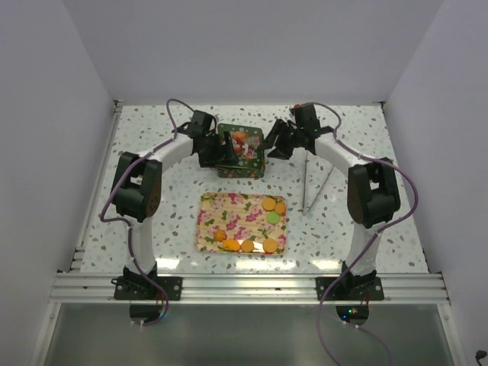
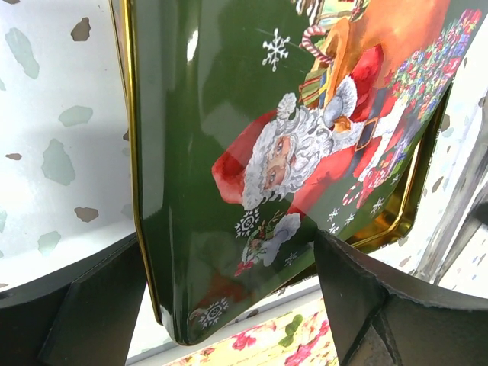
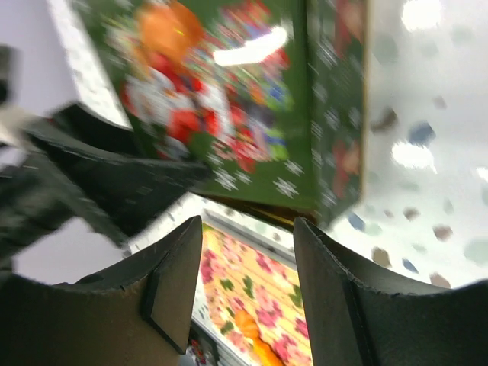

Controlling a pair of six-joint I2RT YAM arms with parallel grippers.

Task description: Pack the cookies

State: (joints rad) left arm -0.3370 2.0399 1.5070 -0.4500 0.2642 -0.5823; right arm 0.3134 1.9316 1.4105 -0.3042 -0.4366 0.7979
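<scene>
Black fingers of the left claw straddle a green Santa tin; the cookies lie on a tray nearer the arm bases than both claws.

Largest of the containers, the floral tray sits back from both claws, toward the arm bases, and carries two orange cookies and a green one at its right end, plus four orange ones along its near edge. The tin has its painted lid on and one corner between the left claw's widely spread jaws, with both fingers against its edges; I cannot tell whether they clamp it. Just beside the tin's far side hangs the right claw, jaws partly apart with nothing between them. Nearer the arm bases than that claw, slightly to its right, a thin metal tool rests on the white speckled table. Plain pale walls enclose three sides.
</scene>
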